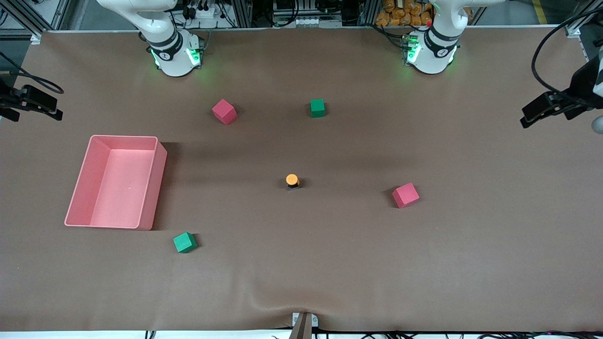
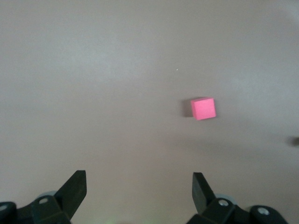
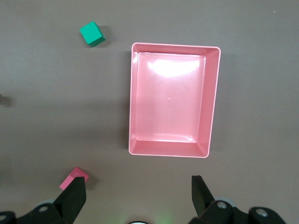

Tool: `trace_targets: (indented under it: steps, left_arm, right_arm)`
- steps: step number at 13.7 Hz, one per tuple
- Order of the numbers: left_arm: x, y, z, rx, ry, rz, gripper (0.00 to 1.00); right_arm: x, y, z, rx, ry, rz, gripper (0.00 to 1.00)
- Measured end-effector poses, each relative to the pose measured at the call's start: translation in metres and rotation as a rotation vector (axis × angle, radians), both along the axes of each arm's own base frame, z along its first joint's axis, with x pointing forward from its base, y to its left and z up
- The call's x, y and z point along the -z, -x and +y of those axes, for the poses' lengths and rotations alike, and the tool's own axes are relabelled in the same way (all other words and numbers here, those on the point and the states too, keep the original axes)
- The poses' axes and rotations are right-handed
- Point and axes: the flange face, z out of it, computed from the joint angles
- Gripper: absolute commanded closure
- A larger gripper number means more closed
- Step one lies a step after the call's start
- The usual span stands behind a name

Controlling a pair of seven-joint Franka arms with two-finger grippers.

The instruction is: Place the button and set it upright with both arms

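Observation:
The button (image 1: 292, 180) stands in the middle of the table, its round orange cap on top of its short black body. Neither gripper is near it. My left gripper (image 2: 139, 187) hangs high over bare tabletop, open, with nothing between its fingers (image 2: 74, 189); a red cube (image 2: 203, 108) lies below it. My right gripper (image 3: 139, 189) is also open and empty, high over the table beside the pink bin (image 3: 214, 100). In the front view the arms' bases (image 1: 174, 54) (image 1: 431, 52) show; both hands are in that view too, my left at the right edge and my right at the left edge.
The pink bin (image 1: 151, 188) lies toward the right arm's end. Two red cubes (image 1: 224, 111) (image 1: 405, 195) and two green cubes (image 1: 317, 108) (image 1: 184, 242) are scattered round the button. Black grippers (image 1: 551, 106) (image 1: 33, 101) stick in at both table ends.

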Motion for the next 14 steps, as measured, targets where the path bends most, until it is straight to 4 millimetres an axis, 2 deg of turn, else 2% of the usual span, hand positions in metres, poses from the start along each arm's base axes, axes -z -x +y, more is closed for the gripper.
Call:
trace_targets:
  steps: [3,14]
  left_arm:
    - [-0.007,0.006,0.025,0.017,0.003,-0.011,0.0]
    - [-0.009,0.011,0.016,0.041,0.006,-0.013,0.0]
  right_arm:
    - [0.0,0.0,0.0,0.0,0.0,0.0,0.0]
    - [0.0,0.0,0.0,0.0,0.0,0.001,0.0]
